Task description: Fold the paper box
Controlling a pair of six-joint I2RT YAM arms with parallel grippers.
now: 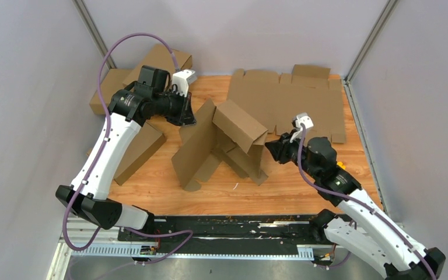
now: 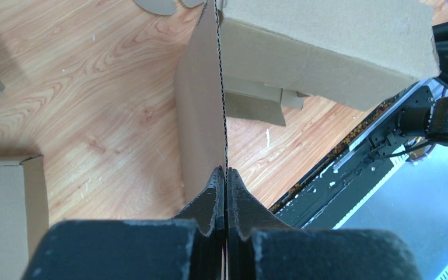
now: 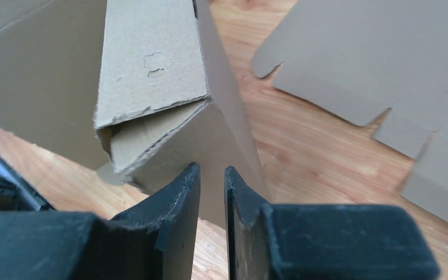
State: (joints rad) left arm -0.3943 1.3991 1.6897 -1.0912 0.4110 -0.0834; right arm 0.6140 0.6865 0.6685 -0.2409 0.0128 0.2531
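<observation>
The paper box (image 1: 221, 143) stands half-formed at mid-table, brown corrugated cardboard. One large panel (image 2: 201, 99) rises upright and a folded side wall (image 2: 326, 52) leans to its right. My left gripper (image 1: 188, 114) is shut on the top edge of that upright panel; in the left wrist view its fingertips (image 2: 226, 170) pinch the corrugated edge. My right gripper (image 1: 270, 149) sits just right of the box's folded wall (image 3: 151, 64). Its jaws (image 3: 212, 169) stand a narrow gap apart with nothing between them, the cardboard just beyond the tips.
A flat die-cut cardboard sheet (image 1: 291, 99) lies at the back right. Other brown boxes (image 1: 143, 149) sit at the back left (image 1: 151, 64) and under the left arm. A black rail (image 1: 227, 224) runs along the near edge.
</observation>
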